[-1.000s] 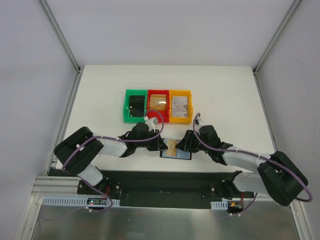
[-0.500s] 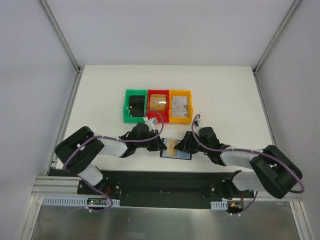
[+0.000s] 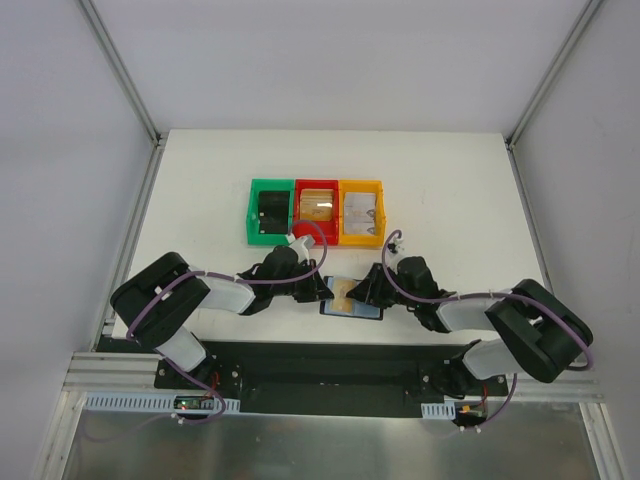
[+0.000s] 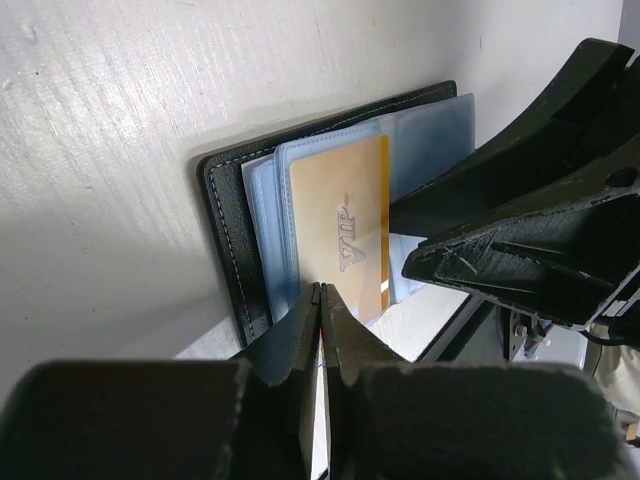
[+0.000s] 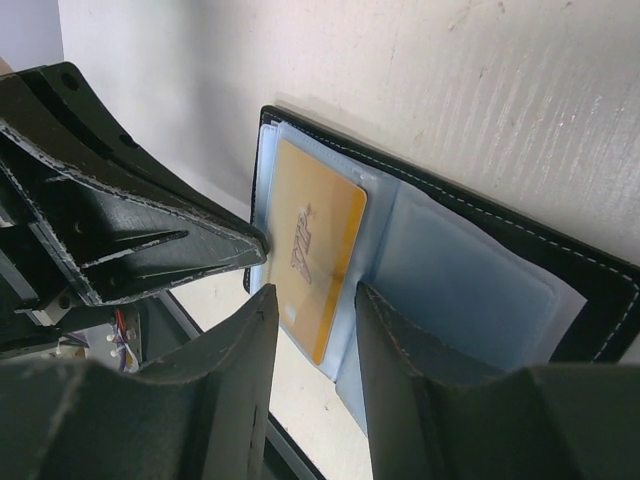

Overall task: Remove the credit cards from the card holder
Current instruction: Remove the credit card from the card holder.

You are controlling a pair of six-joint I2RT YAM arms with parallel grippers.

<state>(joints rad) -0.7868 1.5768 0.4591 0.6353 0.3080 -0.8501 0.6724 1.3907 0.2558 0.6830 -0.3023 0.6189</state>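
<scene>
Close to the near edge of the desk [image 3: 450, 190], centred, the card holder [image 3: 352, 300] lies open and flat, with a gold credit card [image 4: 345, 225] showing in its clear sleeve. Your left end effector [image 4: 321, 300] has its fingers pressed together at that card's edge; you cannot tell whether card, sleeve or both are pinched. Your right end effector [image 5: 315, 300] has its open fingers astride the gold card's right edge, gripping nothing. If the sleeve is caught, pulling will likely drag the whole holder, since nothing clamps it down. So thin a pinch may also slip off. Farther back sit a green bin [image 3: 268, 212], a red bin [image 3: 317, 207] and a yellow bin [image 3: 361, 211].
</scene>
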